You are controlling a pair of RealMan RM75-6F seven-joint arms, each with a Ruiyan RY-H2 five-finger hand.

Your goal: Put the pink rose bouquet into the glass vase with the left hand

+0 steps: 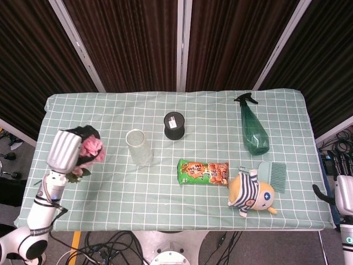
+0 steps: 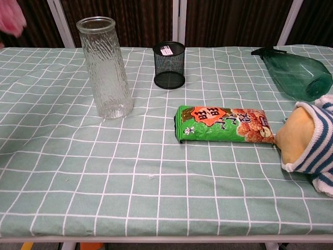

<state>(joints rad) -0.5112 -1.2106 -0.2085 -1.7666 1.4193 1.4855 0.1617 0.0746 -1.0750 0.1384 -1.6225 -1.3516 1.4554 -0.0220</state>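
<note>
Left hand (image 1: pixel 67 152) is up over the table's left edge, fingers wrapped around the pink rose bouquet (image 1: pixel 90 149), blooms poking out toward the vase side, some green leaves hanging below the hand. In the chest view only a blurred pink bit of the bouquet (image 2: pixel 11 20) shows at the top left corner. Glass vase (image 1: pixel 138 147) stands upright on the green checked tablecloth (image 1: pixel 99 116), well apart from the bouquet and to its right; nothing inside it as far as the chest view shows (image 2: pixel 105 67). Behind the vase and to its right, black mesh pen cup (image 1: pixel 174 125), upside down. Green snack bag (image 1: pixel 203 171) lies flat in front of the cup. Green spray bottle (image 1: pixel 253 129) lies on its side at the right. Striped plush toy (image 1: pixel 251 193) sits near the front right edge, a teal brush (image 1: pixel 273 173) touching it on the far side. Right hand (image 1: pixel 343 194) barely visible at the right frame edge, off the table; cannot tell how its fingers are set.
</note>
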